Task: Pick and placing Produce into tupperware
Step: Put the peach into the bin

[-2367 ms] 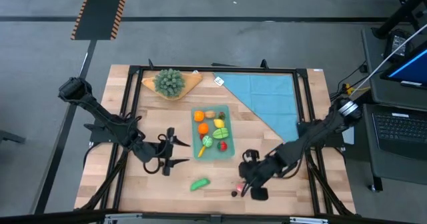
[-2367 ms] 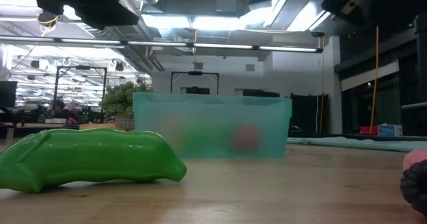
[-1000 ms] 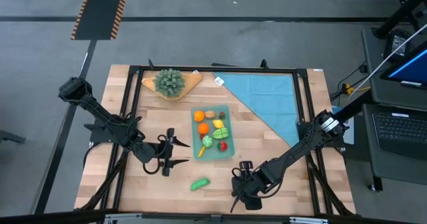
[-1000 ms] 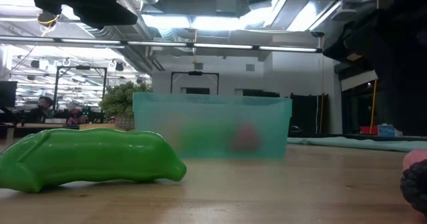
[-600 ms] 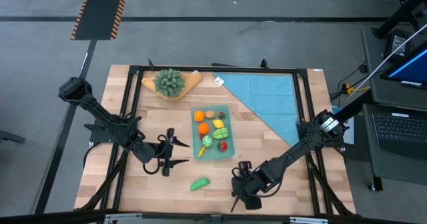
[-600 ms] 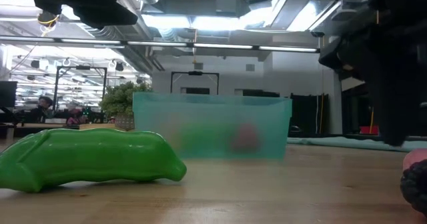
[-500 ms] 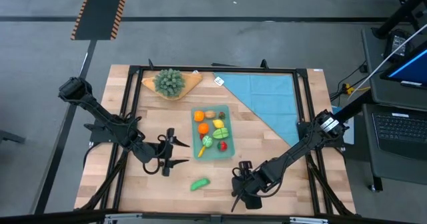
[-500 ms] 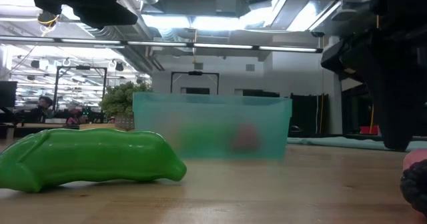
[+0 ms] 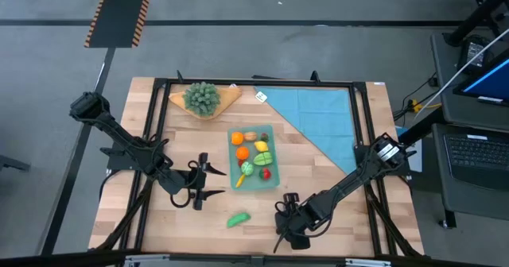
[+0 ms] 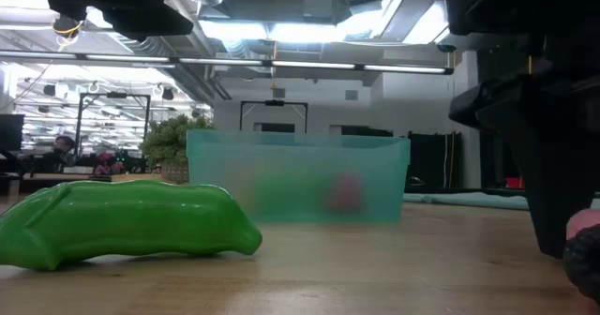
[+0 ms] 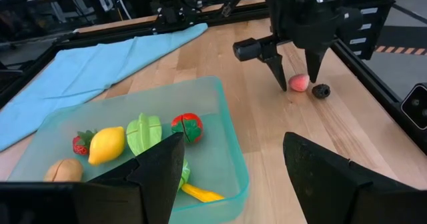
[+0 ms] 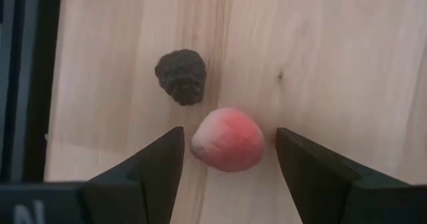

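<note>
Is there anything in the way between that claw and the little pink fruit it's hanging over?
Nothing visible. The right gripper is open with the pink fruit straight between its fingers; the dark berry lies beside it, clear of them.

Grey concrete floor (image 9: 262,52) (hazard-striped mat (image 9: 119,13)), bright ceiling lights (image 10: 281,29) overhead.

No readable text, labels, brands or numbers anywhere; small white tag (image 9: 261,97) on table illegible.
</note>
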Tool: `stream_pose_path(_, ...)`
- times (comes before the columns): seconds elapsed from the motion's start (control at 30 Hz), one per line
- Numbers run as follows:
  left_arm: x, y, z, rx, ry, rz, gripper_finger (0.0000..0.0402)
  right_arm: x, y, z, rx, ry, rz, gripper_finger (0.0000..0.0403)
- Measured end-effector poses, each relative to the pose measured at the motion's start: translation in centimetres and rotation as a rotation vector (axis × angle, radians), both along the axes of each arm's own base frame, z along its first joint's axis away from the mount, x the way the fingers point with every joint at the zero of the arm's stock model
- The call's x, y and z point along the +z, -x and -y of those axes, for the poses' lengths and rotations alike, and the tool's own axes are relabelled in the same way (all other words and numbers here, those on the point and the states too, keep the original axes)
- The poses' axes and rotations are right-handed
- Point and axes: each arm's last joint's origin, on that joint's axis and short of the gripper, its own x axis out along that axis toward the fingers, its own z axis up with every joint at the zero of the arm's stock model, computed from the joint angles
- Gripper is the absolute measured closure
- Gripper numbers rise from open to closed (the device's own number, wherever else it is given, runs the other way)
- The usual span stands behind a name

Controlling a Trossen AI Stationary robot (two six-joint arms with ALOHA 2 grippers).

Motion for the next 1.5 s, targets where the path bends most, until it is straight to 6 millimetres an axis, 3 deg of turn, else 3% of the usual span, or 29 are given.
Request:
stream_pose_path(0.33,0.00,0.00,0.00,0.000,0.000,0.000,0.0154,-0.13,-0.12,-0.03,0.010,0.000,0.007,0.0168)
stream_pose_path(1.03,0.00,0.00,0.00,-0.001,-0.001,0.000,0.0154,-0.30,-0.45,0.28,0.005,0.015,0.017,0.0246)
stream_pose_path(1.5,0.00,0.00,0.00,-0.001,-0.002,0.000,0.0154,-0.29,-0.64,0.51,-0.006,0.009,0.015,0.0252)
